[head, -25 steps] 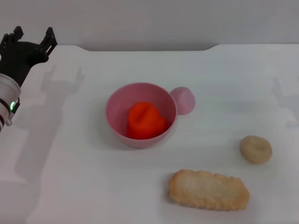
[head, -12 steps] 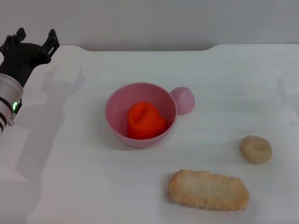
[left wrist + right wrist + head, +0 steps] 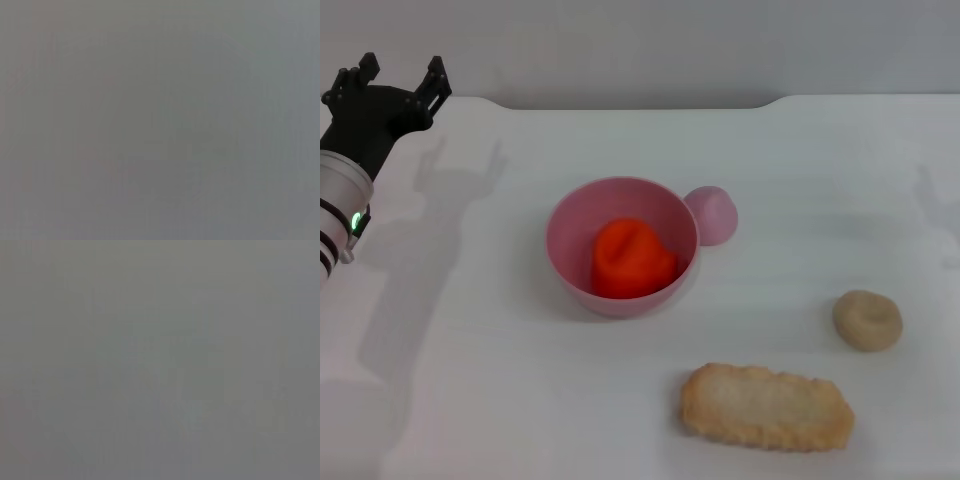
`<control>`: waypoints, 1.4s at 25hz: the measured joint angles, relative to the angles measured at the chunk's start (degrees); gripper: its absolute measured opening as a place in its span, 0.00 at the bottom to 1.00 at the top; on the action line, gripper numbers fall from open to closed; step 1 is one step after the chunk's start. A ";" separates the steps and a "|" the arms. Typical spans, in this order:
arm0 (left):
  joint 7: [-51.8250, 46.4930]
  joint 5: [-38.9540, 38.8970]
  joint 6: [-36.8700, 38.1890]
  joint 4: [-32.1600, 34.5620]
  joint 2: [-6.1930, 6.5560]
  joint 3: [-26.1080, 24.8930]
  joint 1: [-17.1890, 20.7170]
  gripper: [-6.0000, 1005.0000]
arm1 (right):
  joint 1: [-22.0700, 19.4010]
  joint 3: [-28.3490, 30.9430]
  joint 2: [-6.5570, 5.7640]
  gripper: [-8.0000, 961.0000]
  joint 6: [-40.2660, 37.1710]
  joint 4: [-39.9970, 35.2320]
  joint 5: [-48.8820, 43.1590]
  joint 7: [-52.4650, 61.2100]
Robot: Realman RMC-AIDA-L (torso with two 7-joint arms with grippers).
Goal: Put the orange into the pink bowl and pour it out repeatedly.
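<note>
Orange [image 3: 633, 258] sits in pink bowl [image 3: 620, 245]; left gripper [image 3: 396, 82], fingers apart, has drifted slightly rightward at ten o'clock, likely heading to pour

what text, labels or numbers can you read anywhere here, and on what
None: no words, numbers or brand marks can be read.
The pink bowl, the orange inside it and the left gripper show no lettering.
Both wrist views show only blank grey.
</note>
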 joint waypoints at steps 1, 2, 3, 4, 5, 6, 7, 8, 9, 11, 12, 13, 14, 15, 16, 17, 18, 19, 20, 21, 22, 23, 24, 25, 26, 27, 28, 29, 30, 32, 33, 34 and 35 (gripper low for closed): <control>0.00 0.00 0.02 -0.01 0.00 0.04 -0.02 0.80 | 0.00 0.03 0.00 0.77 0.00 0.01 0.05 -0.03; 0.01 0.00 0.04 -0.05 0.01 0.10 -0.04 0.80 | 0.00 0.04 -0.01 0.77 0.00 0.02 0.07 -0.03; 0.05 0.00 0.05 -0.08 0.03 0.12 -0.06 0.80 | 0.00 0.04 -0.01 0.77 0.00 0.02 0.07 -0.04; 0.09 0.00 0.05 -0.10 0.03 0.12 -0.06 0.80 | 0.00 0.04 0.00 0.77 0.04 0.03 0.07 -0.04; 0.15 0.00 0.06 -0.12 0.03 0.12 -0.06 0.80 | -0.01 0.05 0.00 0.77 0.13 0.04 0.07 -0.03; 0.15 0.00 0.06 -0.12 0.03 0.12 -0.06 0.80 | 0.00 0.04 0.00 0.77 0.22 0.04 0.07 -0.03; 0.20 0.00 0.06 -0.12 0.04 0.11 -0.08 0.80 | 0.06 0.05 0.00 0.77 0.35 0.05 0.07 0.03; 0.01 0.00 0.06 -0.14 0.05 -0.03 -0.14 0.80 | 0.28 0.05 -0.03 0.77 0.53 0.12 0.07 0.24; -0.08 0.00 0.06 -0.17 0.05 -0.10 -0.15 0.80 | 0.28 0.05 -0.03 0.77 0.53 0.12 0.07 0.24; -0.09 0.00 0.06 -0.18 0.05 -0.04 -0.15 0.80 | 0.50 0.05 -0.07 0.77 0.63 0.31 0.07 0.29; -0.08 0.02 0.06 -0.16 0.05 0.07 -0.15 0.80 | 0.54 0.05 -0.08 0.77 0.63 0.36 0.07 0.29; -0.06 0.08 0.06 -0.02 0.07 0.24 -0.08 0.80 | 0.61 0.05 -0.08 0.77 0.60 0.42 0.07 0.30; -0.06 0.10 0.06 0.09 0.09 0.29 -0.02 0.80 | 0.66 0.05 -0.08 0.77 0.55 0.49 0.07 0.31; -0.07 0.10 0.06 0.17 0.10 0.31 0.05 0.80 | 0.73 0.05 -0.07 0.77 0.46 0.62 0.08 0.31; -0.09 0.12 0.06 0.25 0.10 0.32 0.11 0.80 | 0.83 0.05 -0.05 0.77 0.42 0.74 0.07 0.31; -0.10 0.12 0.06 0.28 0.09 0.34 0.14 0.80 | 0.93 0.05 -0.04 0.77 0.35 0.94 0.07 0.32; -0.12 0.11 0.06 0.30 0.06 0.36 0.16 0.80 | 1.00 0.05 -0.05 0.77 0.31 1.10 0.07 0.35; -0.13 0.13 0.06 0.33 0.01 0.39 0.17 0.80 | 1.03 0.05 -0.07 0.77 0.29 1.18 0.07 0.38; -0.15 0.21 0.06 0.47 -0.03 0.42 0.21 0.80 | 1.02 0.05 -0.07 0.77 0.27 1.20 0.07 0.39; -0.15 0.21 0.06 0.47 -0.03 0.42 0.21 0.80 | 0.99 0.05 -0.07 0.77 0.24 1.23 0.07 0.40; -0.17 0.21 0.06 0.53 -0.06 0.42 0.24 0.80 | 0.96 0.04 -0.05 0.77 0.23 1.27 0.07 0.41; -0.17 0.21 0.06 0.55 -0.07 0.43 0.24 0.80 | 0.93 0.04 -0.03 0.77 0.21 1.39 0.07 0.42; -0.18 0.22 0.06 0.58 -0.08 0.42 0.21 0.80 | 0.95 0.04 -0.04 0.77 0.21 1.55 0.07 0.42; -0.18 0.17 0.06 0.58 -0.08 0.42 0.16 0.80 | 1.02 0.04 -0.06 0.77 0.21 1.72 0.07 0.43; -0.19 0.14 0.06 0.58 -0.09 0.42 0.12 0.80 | 1.10 0.05 -0.07 0.77 0.22 1.84 0.07 0.43; -0.19 0.10 0.06 0.57 -0.09 0.42 0.08 0.80 | 1.20 0.04 -0.09 0.77 0.27 1.94 0.07 0.44; -0.20 0.09 0.06 0.53 -0.10 0.41 0.01 0.80 | 1.31 0.05 -0.10 0.77 0.36 2.01 0.07 0.45; -0.20 0.12 0.06 0.50 -0.11 0.42 -0.06 0.80 | 1.44 0.04 -0.10 0.77 0.47 2.16 0.08 0.45; -0.21 0.15 0.07 0.48 -0.11 0.46 -0.09 0.80 | 1.65 0.04 -0.10 0.77 0.49 2.45 0.08 0.46; -0.22 0.16 0.06 0.47 -0.11 0.84 -0.17 0.80 | 2.12 0.05 -0.09 0.77 0.38 3.20 0.10 0.47; -0.22 0.12 0.06 0.47 -0.11 1.05 -0.19 0.80 | 2.28 0.05 -0.09 0.77 0.37 3.51 0.12 0.47; -0.22 0.09 0.06 0.48 -0.11 1.22 -0.21 0.80 | 2.28 0.05 -0.09 0.77 0.37 3.51 0.12 0.47; -0.23 0.08 0.06 0.51 -0.11 1.38 -0.24 0.80 | 2.29 0.03 -0.08 0.77 0.38 3.52 0.12 0.48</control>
